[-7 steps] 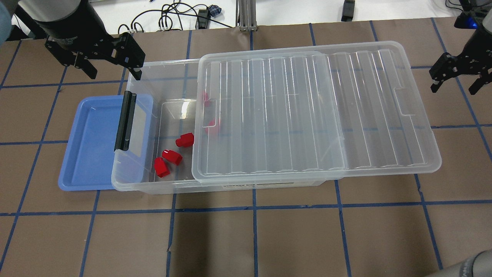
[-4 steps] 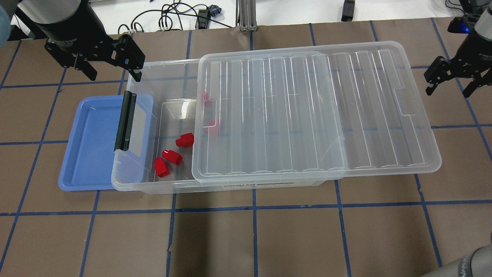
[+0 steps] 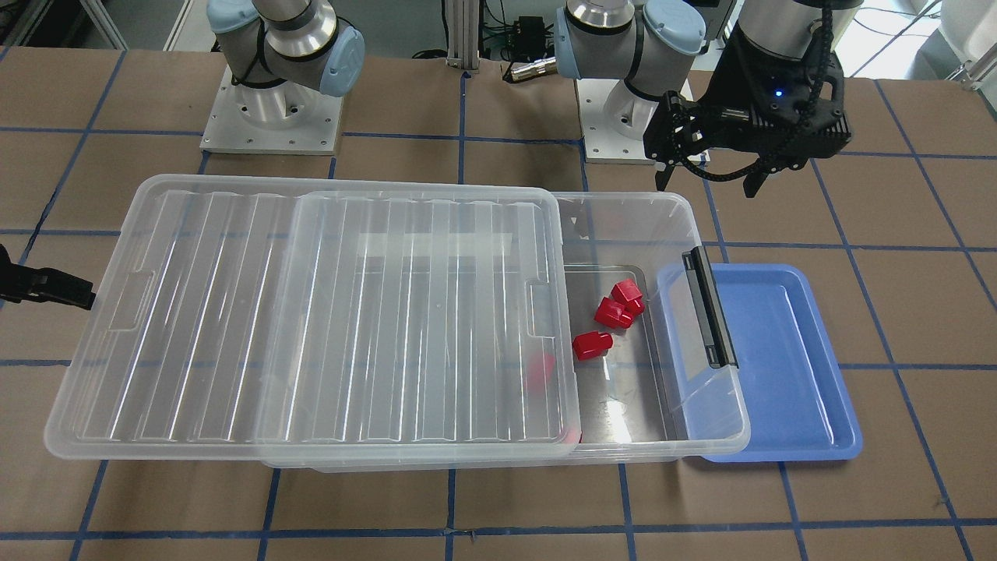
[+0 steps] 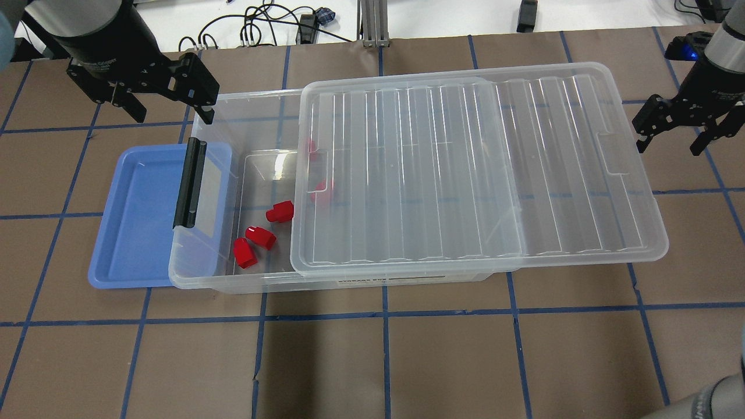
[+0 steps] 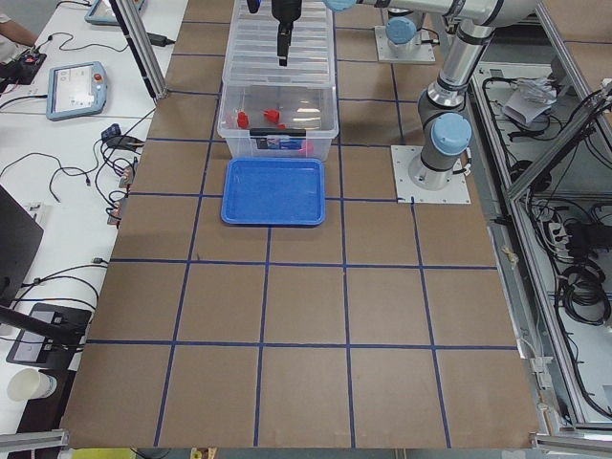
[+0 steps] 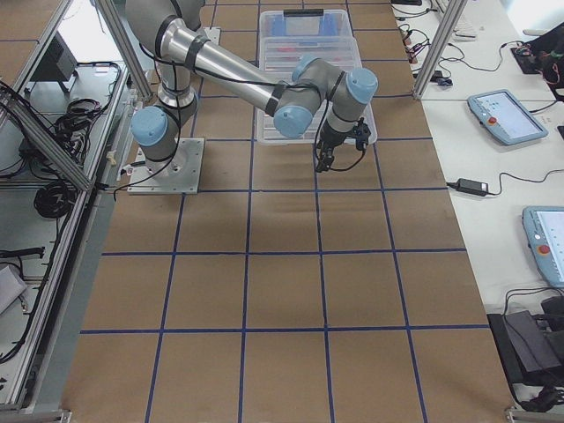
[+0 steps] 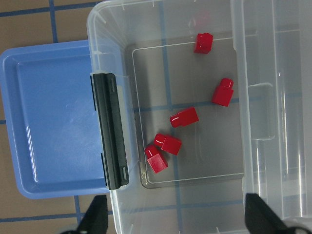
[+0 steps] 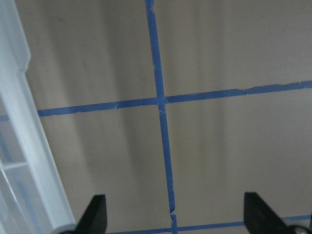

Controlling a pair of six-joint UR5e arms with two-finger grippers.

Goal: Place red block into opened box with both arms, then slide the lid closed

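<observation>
1. The brown worktop (image 4: 407,361) is gridded with blue tape.
2. The clear box (image 4: 233,285) lies lengthwise with its left end uncovered. Three red blocks (image 4: 261,237) rest on its floor by the near-left corner, and two more lie farther in, at the lid's edge.
3. The lid (image 4: 442,174) covers the rest and overhangs the box's right end.
4. A blue tray (image 4: 139,215) sits against the box's left end, beside the black latch (image 4: 189,183).
5. The left pincer (image 4: 173,113), wide and empty, hovers at the box's far-left corner.
6. The right pincer (image 4: 668,145), wide and empty, hangs just right of the lid, touching it or nearly so.
</observation>
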